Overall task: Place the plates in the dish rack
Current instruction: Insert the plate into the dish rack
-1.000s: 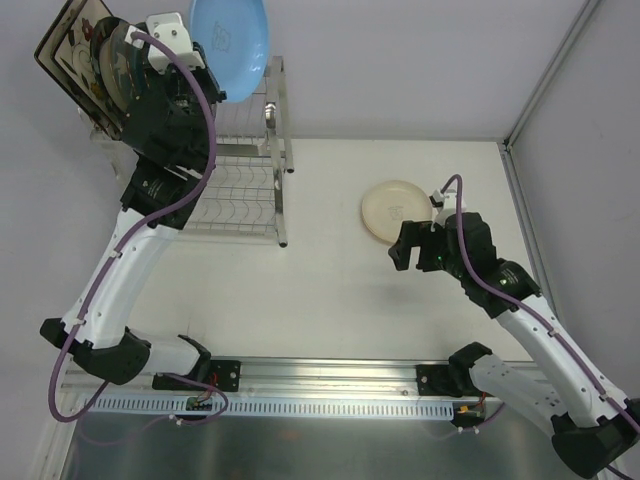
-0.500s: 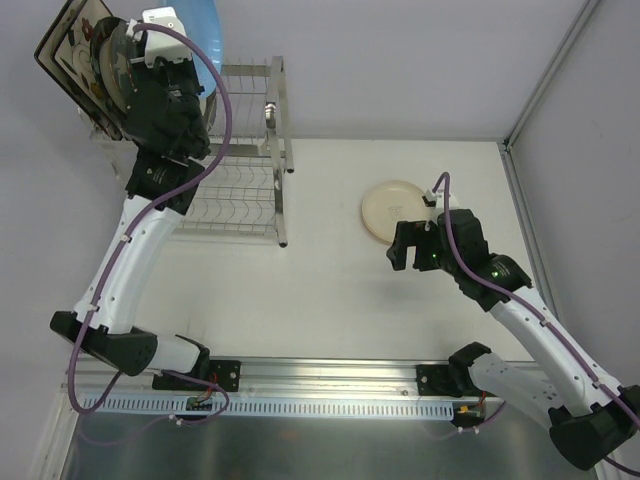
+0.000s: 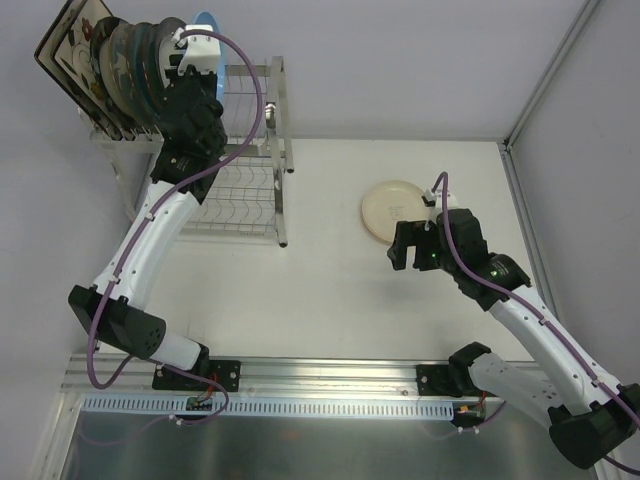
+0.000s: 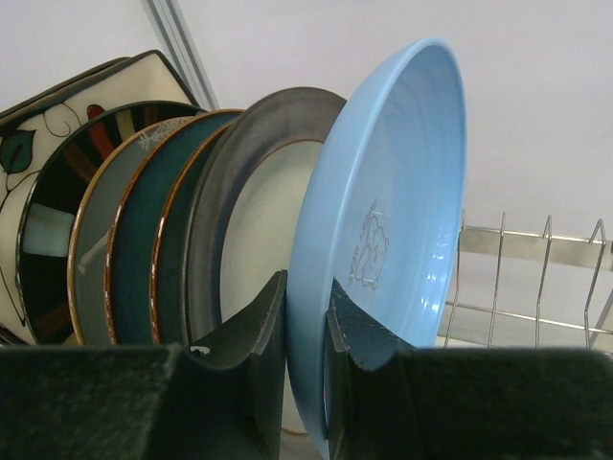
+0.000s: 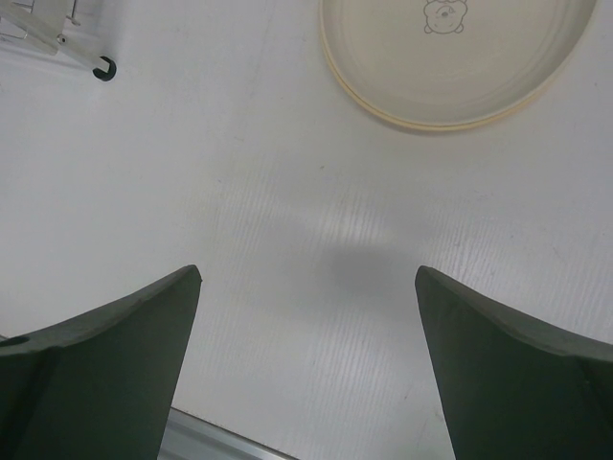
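Note:
My left gripper [image 4: 306,299] [image 3: 188,58] is shut on the lower rim of a light blue plate [image 4: 393,201] [image 3: 206,20]. It holds the plate upright over the top tier of the silver dish rack [image 3: 245,170] [image 4: 522,287], right beside several plates standing on edge: a dark-rimmed cream one [image 4: 254,220], dark teal ones [image 4: 144,259] and a square cream floral plate [image 3: 68,45]. A pale yellow plate [image 3: 392,210] [image 5: 450,57] lies flat on the table. My right gripper [image 3: 404,252] [image 5: 306,287] hovers open just near of it, with nothing between its fingers.
The rack's lower tier [image 3: 232,205] shows bare wire slots. One rack foot [image 5: 102,68] shows at the top left of the right wrist view. A metal rail [image 3: 330,375] runs along the table's near edge, and a wall corner post [image 3: 545,80] rises at the right.
The left arm has swung the blue plate leftward and turned it on edge next to the standing plates. The right arm has barely moved.

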